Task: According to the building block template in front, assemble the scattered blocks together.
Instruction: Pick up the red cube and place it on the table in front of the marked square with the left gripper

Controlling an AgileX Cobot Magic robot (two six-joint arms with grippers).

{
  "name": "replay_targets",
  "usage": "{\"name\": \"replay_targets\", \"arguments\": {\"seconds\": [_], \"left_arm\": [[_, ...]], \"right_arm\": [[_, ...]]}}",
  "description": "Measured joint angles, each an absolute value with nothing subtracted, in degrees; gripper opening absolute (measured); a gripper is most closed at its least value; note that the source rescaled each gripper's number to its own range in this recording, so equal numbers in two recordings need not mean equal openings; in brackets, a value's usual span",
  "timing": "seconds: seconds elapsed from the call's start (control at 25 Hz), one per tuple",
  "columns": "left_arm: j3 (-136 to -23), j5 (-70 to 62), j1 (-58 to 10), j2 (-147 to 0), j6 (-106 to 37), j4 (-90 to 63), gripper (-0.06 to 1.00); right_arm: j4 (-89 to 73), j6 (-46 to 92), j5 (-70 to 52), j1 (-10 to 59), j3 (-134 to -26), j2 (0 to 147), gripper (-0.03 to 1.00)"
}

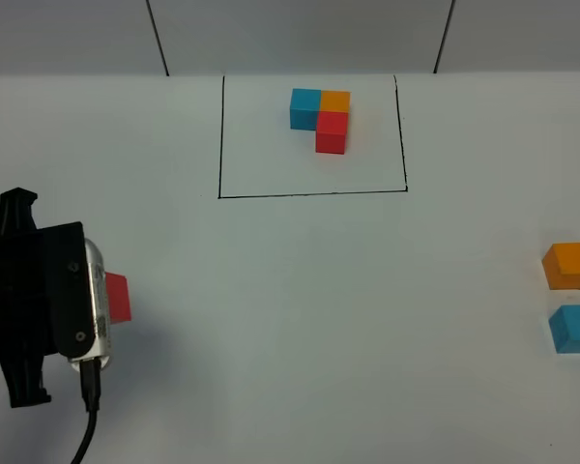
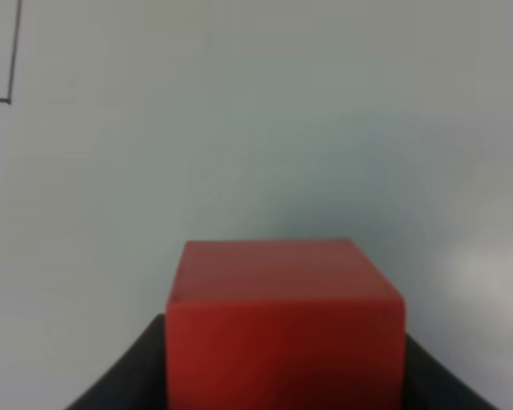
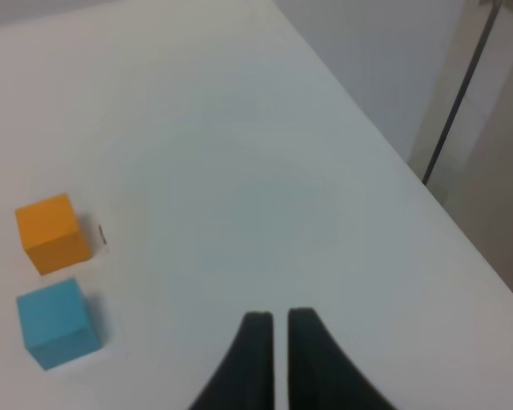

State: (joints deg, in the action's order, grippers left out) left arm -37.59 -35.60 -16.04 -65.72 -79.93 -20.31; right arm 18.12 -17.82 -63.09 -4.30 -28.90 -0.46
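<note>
The template, an L of blue (image 1: 305,108), orange (image 1: 334,100) and red (image 1: 332,132) cubes, sits inside a black drawn rectangle (image 1: 219,145) at the far middle. My left gripper (image 2: 286,380) is shut on the loose red cube (image 2: 286,316), which also peeks out from under the left arm in the high view (image 1: 121,296) at the left. The loose orange cube (image 1: 569,265) and blue cube (image 1: 573,328) lie at the right edge, apart from each other. My right gripper (image 3: 274,329) is shut and empty, off to the side of the orange cube (image 3: 53,232) and blue cube (image 3: 58,323).
The left arm's wrist housing (image 1: 43,300) and its cable (image 1: 90,416) hide the left fingers in the high view. A corner of the black frame line (image 2: 8,96) shows in the left wrist view. The table's edge (image 3: 385,145) runs close to the right gripper.
</note>
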Motion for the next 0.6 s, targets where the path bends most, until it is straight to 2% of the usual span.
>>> {"name": "replay_targets", "arguments": {"seconds": [0.16,0.6], "left_arm": [[-40.1,-34.0,-19.1,-68.8,-79.6,-21.7,0.54],[-56.4,-33.7,-29.2,-87.2,-76.9,-21.8,0.54]], "right_arm": [[18.1,-17.8,-63.1,-4.3,-28.9,-0.5,0.0],[18.1,-17.8,-63.1,-4.3,-28.9,-0.5,0.0]]}}
